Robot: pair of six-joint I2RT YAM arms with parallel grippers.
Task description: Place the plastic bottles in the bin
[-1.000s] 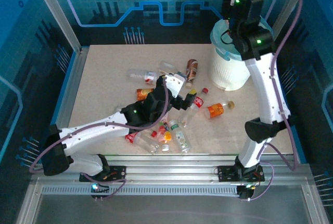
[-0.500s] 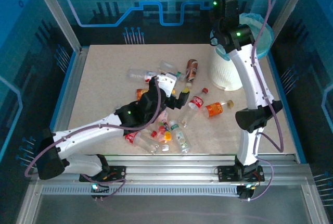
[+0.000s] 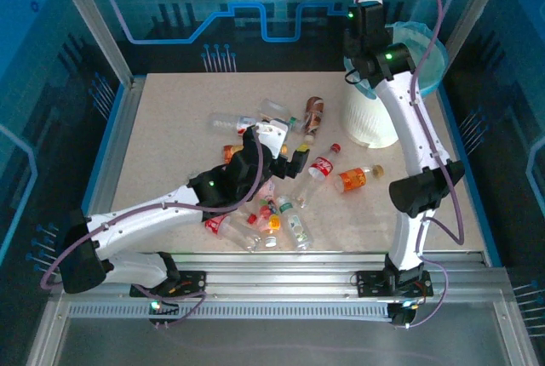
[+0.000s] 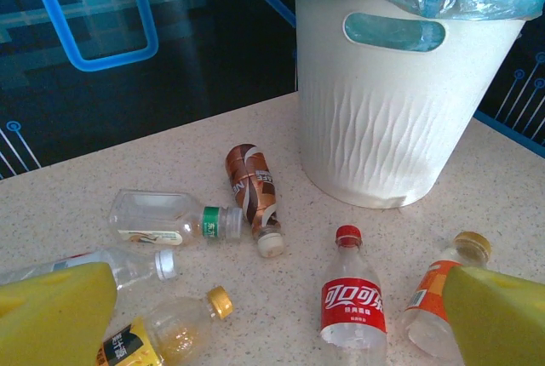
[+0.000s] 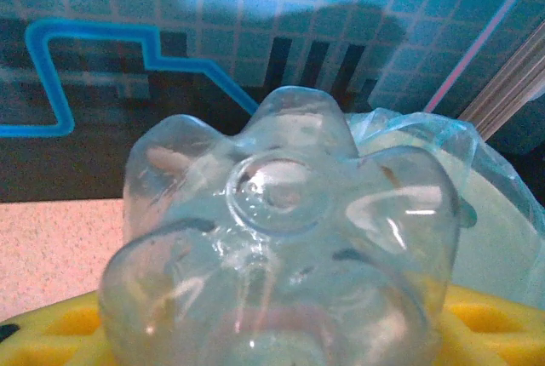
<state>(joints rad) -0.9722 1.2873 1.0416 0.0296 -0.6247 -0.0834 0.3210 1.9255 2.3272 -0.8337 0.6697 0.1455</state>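
Bottle (image 5: 281, 238) btwn right jaws, base-on, bin (image 5: 490, 213) rim behind

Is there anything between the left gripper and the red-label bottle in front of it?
Nothing visible. The red-label bottle lies on bare table just ahead of the open left gripper; an orange-label bottle lies beside it.

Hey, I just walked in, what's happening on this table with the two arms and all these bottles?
The robot is clearing plastic bottles off the table into the white bin. The right arm is raised at the bin's rim with a clear bottle between its jaws; whether they are gripping or letting go, I cannot tell. The left arm hovers with open jaws above the scattered bottles, a red-labelled bottle just ahead.
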